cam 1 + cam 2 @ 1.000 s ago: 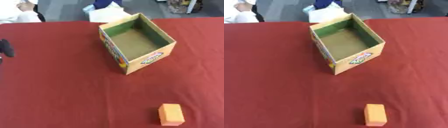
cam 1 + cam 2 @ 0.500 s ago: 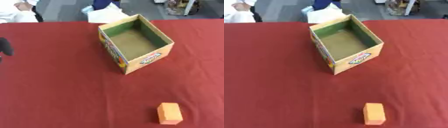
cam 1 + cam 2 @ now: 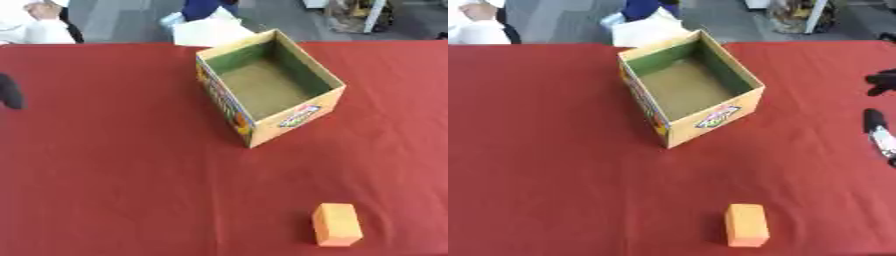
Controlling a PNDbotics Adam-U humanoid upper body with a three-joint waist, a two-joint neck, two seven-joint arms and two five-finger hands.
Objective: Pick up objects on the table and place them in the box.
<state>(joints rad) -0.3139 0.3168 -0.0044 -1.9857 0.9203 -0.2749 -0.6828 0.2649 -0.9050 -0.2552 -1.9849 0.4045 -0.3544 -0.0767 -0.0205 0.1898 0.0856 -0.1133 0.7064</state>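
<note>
An open cardboard box (image 3: 229,100) with colourful printed sides stands at the back middle of the red table; its inside looks empty. An orange block (image 3: 337,225) lies alone near the front edge, right of centre. Only a small black part of my left hand (image 3: 10,92) shows at the far left edge, well away from both. My right hand (image 3: 876,124) enters at the right edge of the right eye view with fingers spread and nothing in them, level with the box's front corner and well behind the block.
The red cloth (image 3: 122,170) covers the whole table. Beyond its far edge are people in light and dark clothing (image 3: 206,22) and a grey floor.
My right hand has come into the right eye view at the right edge. The box and the orange block have not moved, and the left hand stays at the left edge.
</note>
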